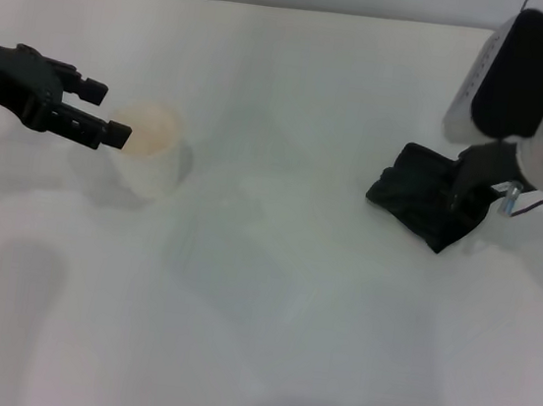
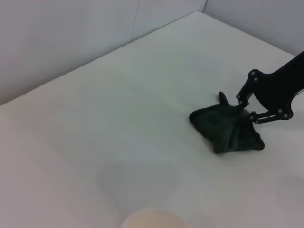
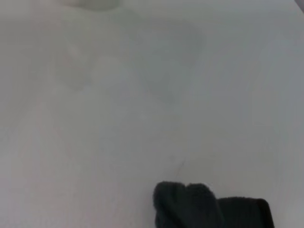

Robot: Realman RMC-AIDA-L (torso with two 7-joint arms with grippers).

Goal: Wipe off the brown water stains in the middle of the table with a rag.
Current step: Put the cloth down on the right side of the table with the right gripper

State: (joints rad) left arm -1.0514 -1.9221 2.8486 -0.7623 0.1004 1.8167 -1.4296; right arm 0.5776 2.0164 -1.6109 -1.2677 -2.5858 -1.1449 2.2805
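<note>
Large plain white tabletop [image 1: 264, 341] fills the head view. No brown blotch can be made out on its middle; only faint grey smears show there.

Dark green-black crumpled cloth rag [image 1: 416, 196] lies at about 3 o'clock from the table's centre, bunched rather than flat. In the left wrist view the same rag [image 2: 225, 130] sits on the white surface with the right arm's black linkage reaching into its far side. In the right wrist view a corner of it [image 3: 190, 204] shows dark against the table.

Right gripper [image 1: 473, 193], black fingers under a white and black wrist housing, is down on the rag at its 3 o'clock edge. One finger [image 1: 468, 178] presses into the cloth, and the folds rise around the fingers, so it looks clamped on the rag; the left wrist view shows the finger links [image 2: 256, 102] drawn together over the bunched cloth.

Left gripper [image 1: 99, 113], all black, hangs at about 9 o'clock from the table's centre, well apart from the rag. Its two fingers are parted, holding nothing, the tips just in front of a white cylindrical cup [image 1: 154, 154] with a pale orange-brown tinge inside its rim. The cup stands upright on the table, and its rim [image 2: 154, 219] shows in the left wrist view.
</note>
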